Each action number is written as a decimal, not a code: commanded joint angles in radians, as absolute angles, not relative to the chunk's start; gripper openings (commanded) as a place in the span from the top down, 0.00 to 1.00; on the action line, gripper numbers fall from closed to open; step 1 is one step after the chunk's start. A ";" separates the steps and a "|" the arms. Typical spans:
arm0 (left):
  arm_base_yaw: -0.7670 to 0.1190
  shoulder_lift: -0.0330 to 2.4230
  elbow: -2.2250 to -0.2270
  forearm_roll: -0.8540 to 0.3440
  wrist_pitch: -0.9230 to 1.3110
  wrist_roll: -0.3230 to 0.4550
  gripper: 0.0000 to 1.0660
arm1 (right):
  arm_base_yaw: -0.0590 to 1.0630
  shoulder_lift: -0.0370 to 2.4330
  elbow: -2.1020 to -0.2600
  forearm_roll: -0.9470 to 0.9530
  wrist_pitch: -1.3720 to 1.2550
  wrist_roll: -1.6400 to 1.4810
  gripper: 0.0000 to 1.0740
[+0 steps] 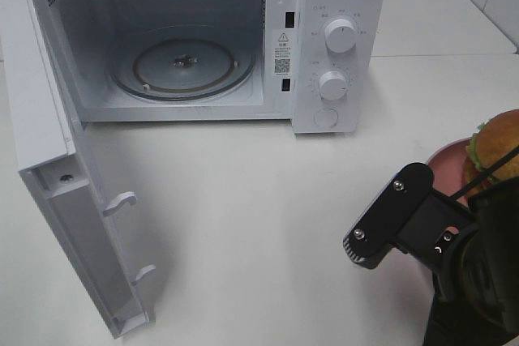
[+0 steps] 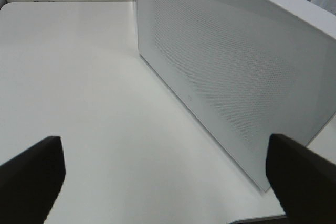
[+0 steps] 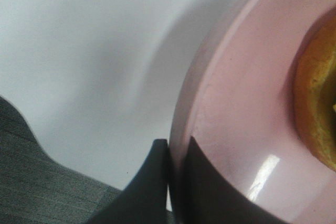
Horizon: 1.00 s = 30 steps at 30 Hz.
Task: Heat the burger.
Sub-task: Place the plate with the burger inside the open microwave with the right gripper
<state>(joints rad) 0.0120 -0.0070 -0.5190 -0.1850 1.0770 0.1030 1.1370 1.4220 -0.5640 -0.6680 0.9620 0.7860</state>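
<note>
A white tabletop [image 1: 243,200] filled the high view. The microwave [image 1: 336,6] stood with its door [image 1: 49,119] wide open and its glass turntable [image 1: 182,66] showing, well ahead of your right pincer [image 3: 176,153] and off to its left. The burger [image 1: 497,145] sat on a pink plate [image 1: 444,166] just beyond that pincer.

From the left wrist, your left pincer [image 2: 165,182] was spread and empty, with the door's outer face near it.

From the right wrist, the right pincer was clenched on the plate's rim. You seemed to be at the carrying step. The next move called for a level lift, then steering the plate into the cavity.
</note>
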 commanded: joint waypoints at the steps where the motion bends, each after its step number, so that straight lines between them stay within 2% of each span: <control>1: 0.008 -0.022 -0.515 -0.189 1.067 0.104 0.10 | 1.146 1.414 -0.562 -0.742 1.003 0.749 1.00; 16: 0.008 -0.022 -0.515 -0.189 1.067 0.104 0.10 | 1.146 1.414 -0.567 -0.842 0.898 0.623 1.00; 30: 0.008 -0.022 -0.515 -0.189 1.067 0.104 0.10 | 1.146 1.414 -0.567 -0.932 0.675 0.412 1.00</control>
<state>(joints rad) 0.0120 -0.0070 -0.5190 -0.1850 1.0770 0.1030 1.1410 1.4220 -0.5640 -0.8700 0.6680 0.4420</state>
